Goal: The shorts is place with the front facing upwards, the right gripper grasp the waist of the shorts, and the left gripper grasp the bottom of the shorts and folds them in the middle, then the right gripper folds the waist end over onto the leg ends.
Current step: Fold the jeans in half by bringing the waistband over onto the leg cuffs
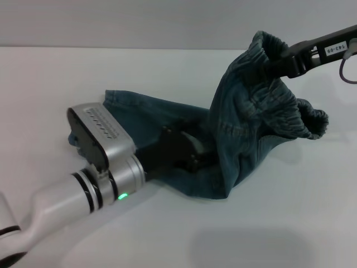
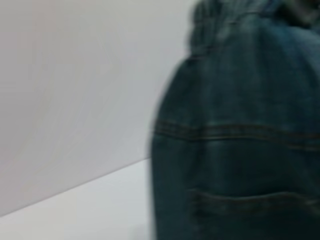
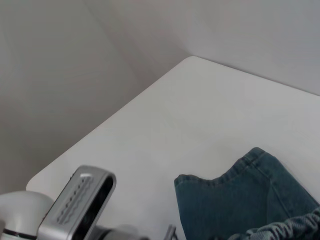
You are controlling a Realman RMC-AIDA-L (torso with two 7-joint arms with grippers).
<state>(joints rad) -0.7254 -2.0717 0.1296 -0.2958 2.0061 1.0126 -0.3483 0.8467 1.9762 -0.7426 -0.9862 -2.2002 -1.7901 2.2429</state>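
- Two grippers are at work on one pair of denim shorts (image 1: 245,128), and we start with the right gripper (image 1: 281,64), which comes in from the far right, raised above the table (image 1: 279,223).
- Its dark fingers are clenched on the gathered elastic waist (image 1: 290,103) of the shorts, holding that end up in the air so the waistband hangs open in a ruffled loop.
- From that grip the cloth drapes down and to the left, and we see the seat seams and stitching lines running across the hanging part.
- The left gripper (image 1: 192,156) lies low at the middle of the scene, its dark head resting on the flat part of the shorts; it is open and not gripping.
- Behind it, the silver wrist camera housing (image 1: 100,131) and the white left arm (image 1: 61,204) reach back to the near left corner.
- The leg ends (image 1: 125,103) lie flat on the table, pointing to the far left, and one hem corner shows beside the camera housing in the right wrist view (image 3: 220,192).
- In the left wrist view we see only dark denim (image 2: 235,150) close by, with stitched seams across it, and the white table beside it.
- The table is plain white, with a grey wall (image 1: 139,22) along its far edge.
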